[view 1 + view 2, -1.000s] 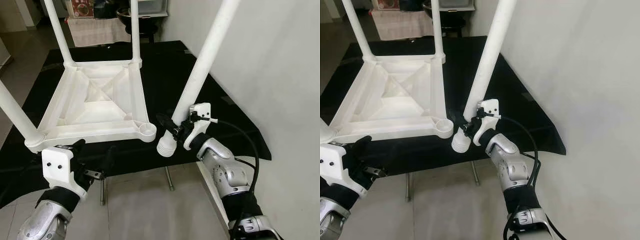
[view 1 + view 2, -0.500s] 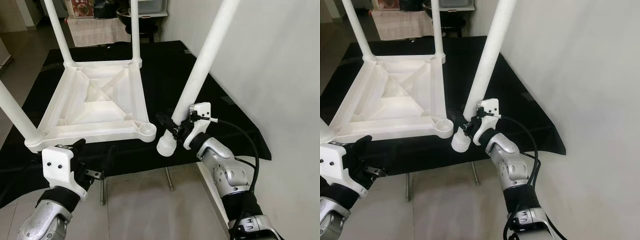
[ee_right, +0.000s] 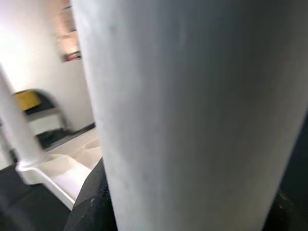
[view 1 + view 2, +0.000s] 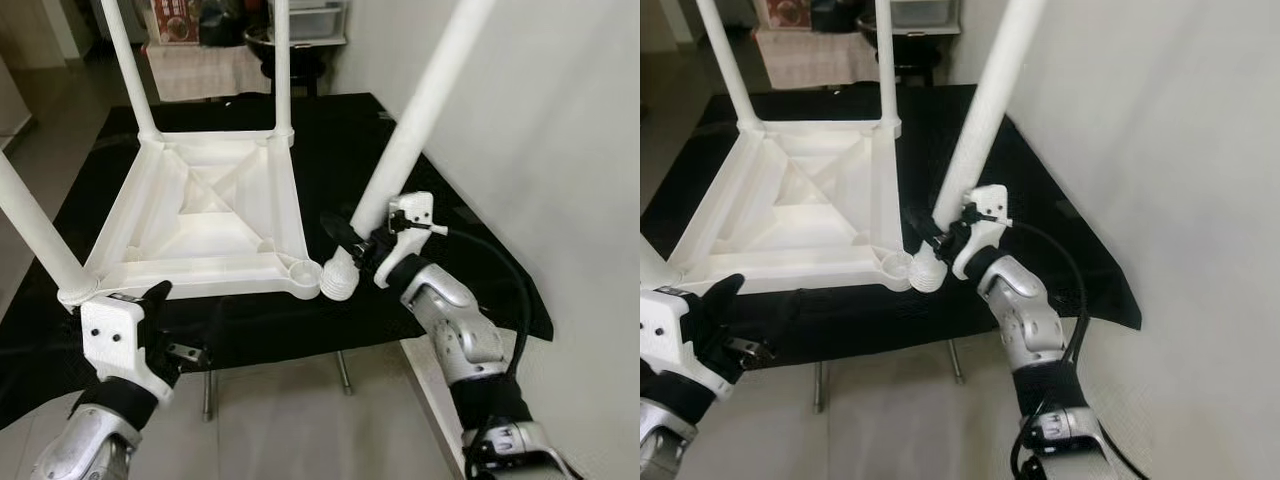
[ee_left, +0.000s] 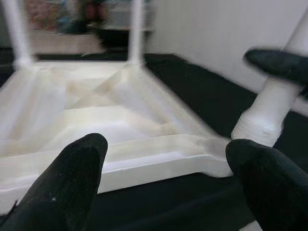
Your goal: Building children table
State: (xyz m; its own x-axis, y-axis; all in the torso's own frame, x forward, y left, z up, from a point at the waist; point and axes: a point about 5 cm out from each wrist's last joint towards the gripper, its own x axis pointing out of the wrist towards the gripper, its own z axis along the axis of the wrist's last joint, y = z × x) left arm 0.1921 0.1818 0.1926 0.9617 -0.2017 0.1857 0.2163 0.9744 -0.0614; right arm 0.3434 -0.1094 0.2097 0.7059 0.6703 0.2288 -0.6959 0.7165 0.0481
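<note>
Swung in beside the tabletop's (image 4: 200, 215) empty corner socket (image 4: 303, 272), white leg (image 4: 420, 110) stays clamped in right gripper (image 4: 358, 240)

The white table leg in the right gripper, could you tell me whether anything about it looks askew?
Yes. The loose leg, clamped by the right gripper, leans steeply, unlike the three fitted legs. Its threaded end rests beside the empty corner socket of the upturned tabletop, not inside it.

Two silver jointed arms carry white wrist housings, black cuffs, long black fingers, and a looping black cable.
</note>
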